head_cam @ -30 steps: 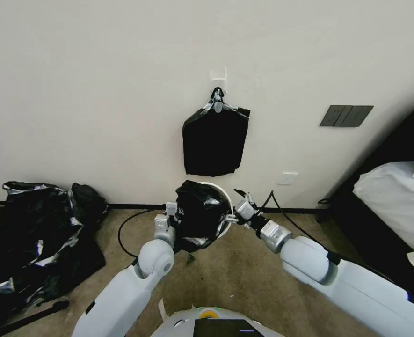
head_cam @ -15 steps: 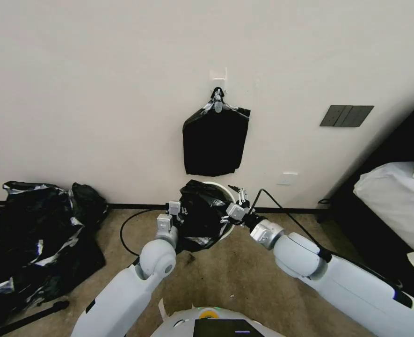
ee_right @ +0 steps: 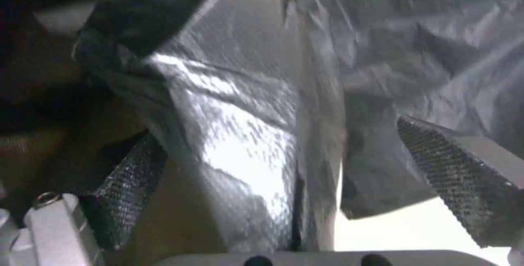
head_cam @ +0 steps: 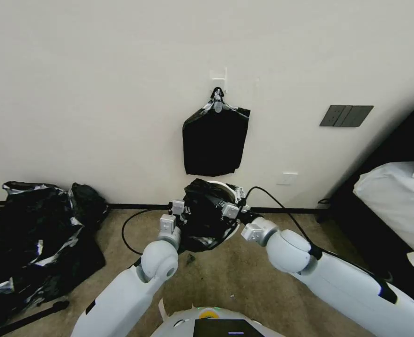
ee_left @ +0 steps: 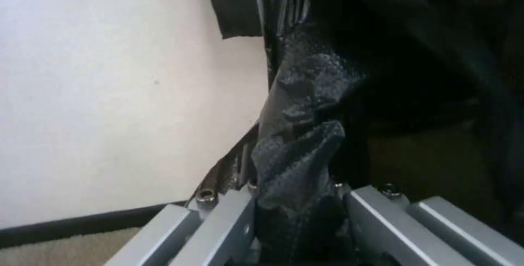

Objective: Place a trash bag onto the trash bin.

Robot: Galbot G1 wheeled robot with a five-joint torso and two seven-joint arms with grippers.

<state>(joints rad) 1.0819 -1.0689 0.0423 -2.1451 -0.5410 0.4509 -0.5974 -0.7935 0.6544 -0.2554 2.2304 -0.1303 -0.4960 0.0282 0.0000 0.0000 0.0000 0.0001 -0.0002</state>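
Observation:
The trash bag [head_cam: 206, 214] is a wrinkly glossy black sheet draped over the trash bin [head_cam: 221, 184], a cream-white bucket standing by the wall with only parts of its rim showing. My left gripper [head_cam: 180, 211] is at the bag's left side. In the left wrist view the left gripper [ee_left: 294, 194] is shut on a bunched fold of the trash bag [ee_left: 306, 106]. My right gripper [head_cam: 232, 206] is at the bag's right side. In the right wrist view the right gripper [ee_right: 289, 172] is open, and a fold of the trash bag [ee_right: 256, 127] lies between its mesh pads [ee_right: 128, 186].
A flat black bundle [head_cam: 214, 140] hangs from a clip on the wall above the bin. A big heap of black plastic [head_cam: 33, 238] covers the floor at left. A bed [head_cam: 394, 196] stands at right. A black cable [head_cam: 126, 229] loops on the carpet.
My right gripper has swung left from beside the bin's rim onto the bag's right side. The left gripper has edged slightly up and right with the bag still in it.

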